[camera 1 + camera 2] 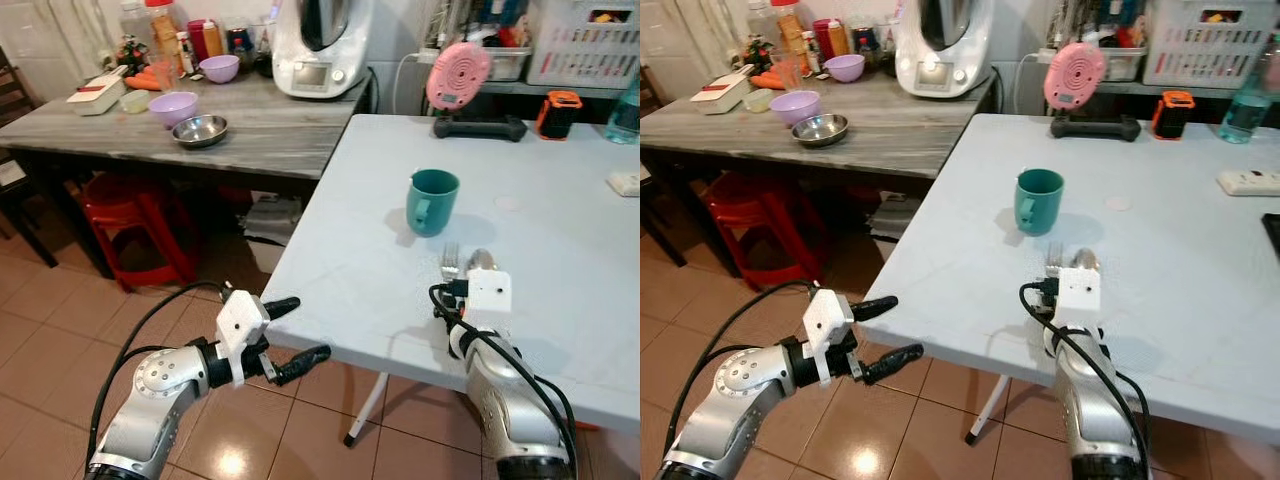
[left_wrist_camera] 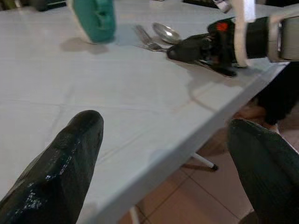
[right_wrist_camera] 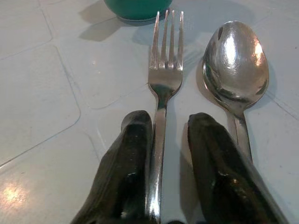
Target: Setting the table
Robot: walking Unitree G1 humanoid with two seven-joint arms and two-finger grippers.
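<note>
A teal mug [image 1: 432, 200] stands on the white table [image 1: 350, 270]. Just in front of it a fork [image 3: 164, 70] and a spoon [image 3: 236, 60] lie side by side, flat on the tabletop. My right gripper [image 3: 169, 121] rests low over the table with the fork's handle between its fingers. One finger [image 3: 131, 154] touches the handle and the other stands a little apart from it, so the gripper is slightly open. The spoon lies just outside that finger. My left gripper [image 1: 308, 328] hangs open and holds nothing, beside the table's near left corner and above the tiled floor.
A grey wooden counter [image 1: 260, 130] to the left carries a steel bowl [image 1: 200, 130], purple bowls, bottles and a kitchen machine [image 1: 318, 45]. A red stool [image 1: 140, 225] stands under it. At the table's far side are a pink fan [image 1: 458, 75] and an orange device [image 1: 558, 112].
</note>
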